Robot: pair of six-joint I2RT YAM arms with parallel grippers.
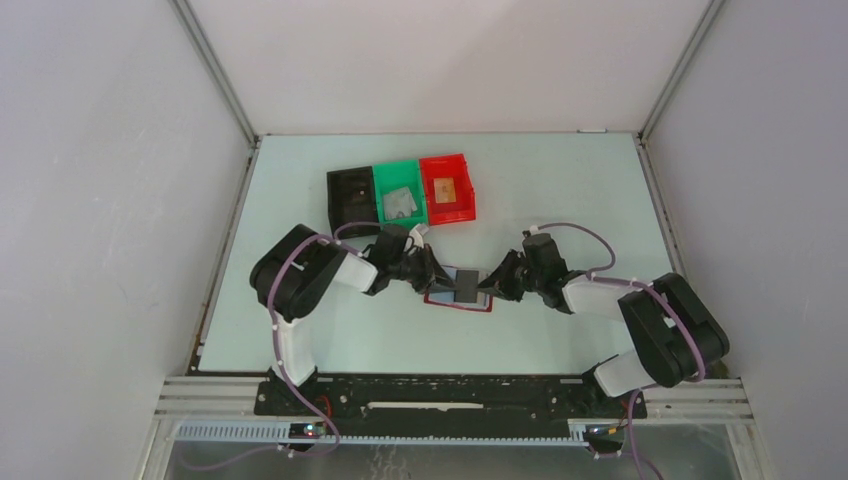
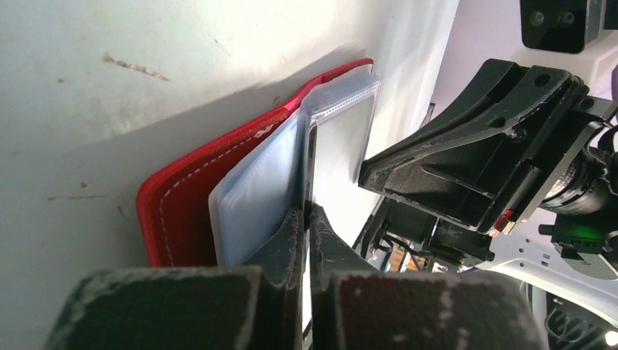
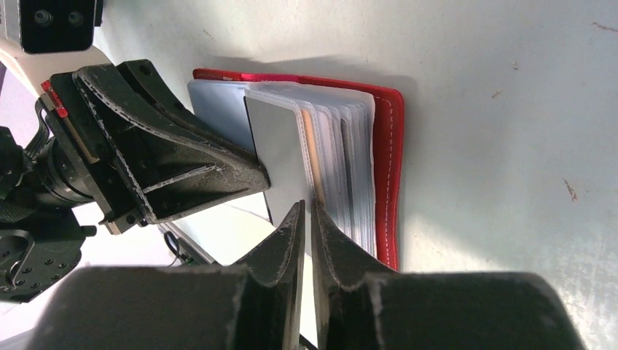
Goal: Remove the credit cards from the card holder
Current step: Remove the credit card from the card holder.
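Holder (image 3: 390, 160) lies open mid-worktop (image 1: 560, 200), between the arms. Left pincer (image 2: 306, 213) is clamped on the grey card (image 3: 280, 146) — thin, stiff, slick (edge grip only). Right pincer (image 3: 306, 210) stands narrow — seemingly nipping the floppy sleeve (image 3: 335, 153).

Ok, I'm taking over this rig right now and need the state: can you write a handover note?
Left tool: shut on the flat grey card, which sticks partly out of its sleeve.
Right tool: shut on the clear plastic sleeves.
Dark-red folding card holder: open on the white table, between both tools.
Done: a greyish flat piece lies in the green plastic bin, a tan one in the red plastic bin.
Left: pull the grey card free; a tan edge shows among the sleeves.
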